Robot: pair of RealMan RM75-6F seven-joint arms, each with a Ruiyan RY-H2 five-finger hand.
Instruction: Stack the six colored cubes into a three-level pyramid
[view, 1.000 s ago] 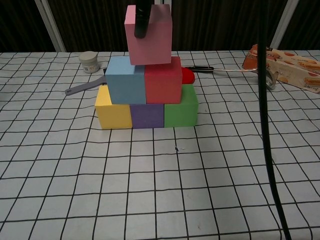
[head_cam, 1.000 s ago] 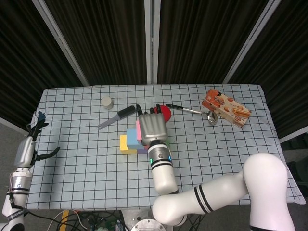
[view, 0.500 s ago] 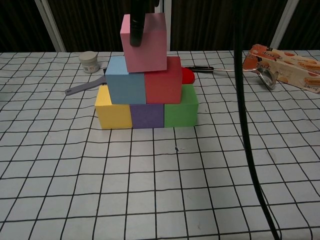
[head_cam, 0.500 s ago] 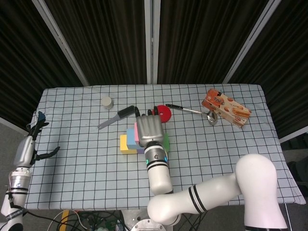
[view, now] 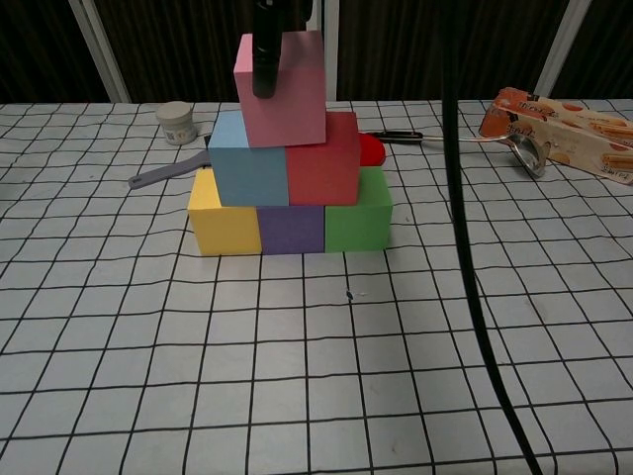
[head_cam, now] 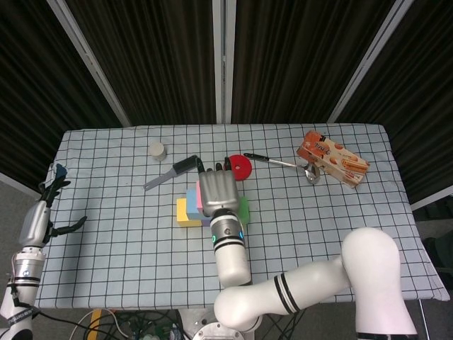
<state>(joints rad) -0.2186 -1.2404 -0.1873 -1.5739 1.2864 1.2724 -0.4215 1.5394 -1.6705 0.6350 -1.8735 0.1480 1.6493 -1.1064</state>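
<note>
Gripping the pink cube [view: 282, 89] from above was the right hand [head_cam: 217, 190], one dark finger [view: 264, 59] down its front face; sat tilted, low over the seam between blue cube [view: 247, 158] and red cube [view: 323, 159], contact unclear; best levelled, centred on that seam, lowered flush, then released gently; below lay yellow cube [view: 224, 217], purple cube [view: 292, 229], green cube [view: 358, 212]; well apart, the left hand [head_cam: 51, 205] hung empty, fingers spread.
</note>
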